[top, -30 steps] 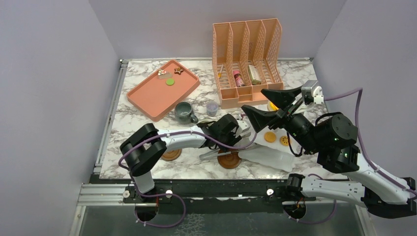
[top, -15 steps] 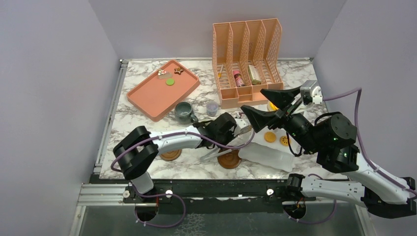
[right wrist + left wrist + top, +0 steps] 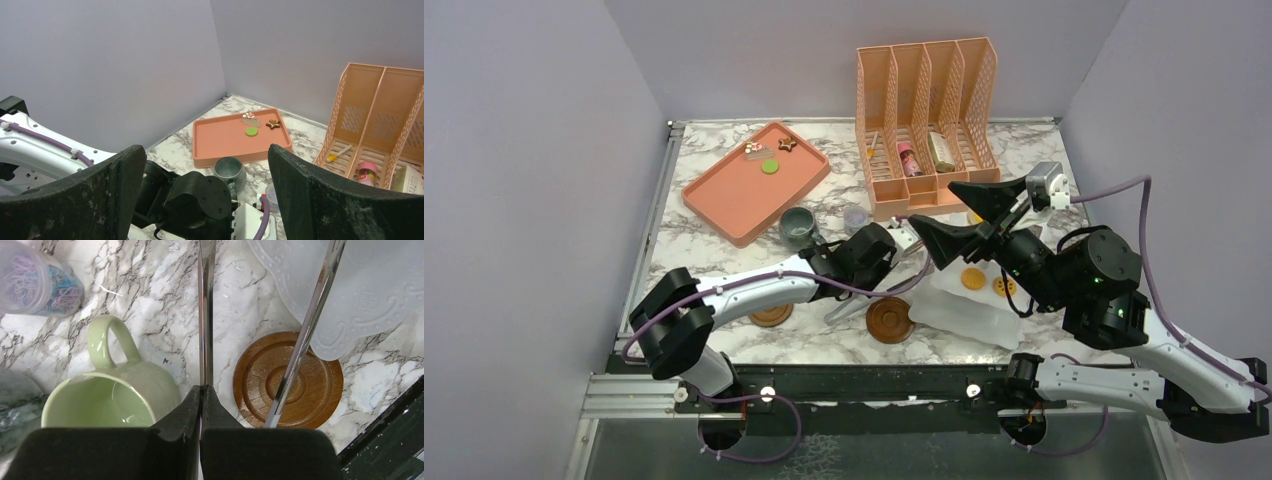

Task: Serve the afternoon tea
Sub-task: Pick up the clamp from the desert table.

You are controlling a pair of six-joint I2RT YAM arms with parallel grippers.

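Left gripper [image 3: 201,389] jaws are clamped on slippery metal tongs [image 3: 204,315]; right gripper [image 3: 204,150] jaws are held apart. The pale green mug [image 3: 115,400], at nine o'clock of the coaster [image 3: 250,385], is judged rigid and breakable, best taken by its handle.

The tongs [image 3: 203,315] are gleaming as polished metal; the green mug [image 3: 145,385] is shining with glossy glaze; the coaster [image 3: 320,385] is looking like smooth matt wood.

Steel tongs [image 3: 204,315], pinched in my left claw [image 3: 201,390]; clear embossed plate [image 3: 370,290] ahead-right; clip-filled lilac cup [image 3: 30,280] ahead-left; marbled surface [image 3: 150,290] beneath.
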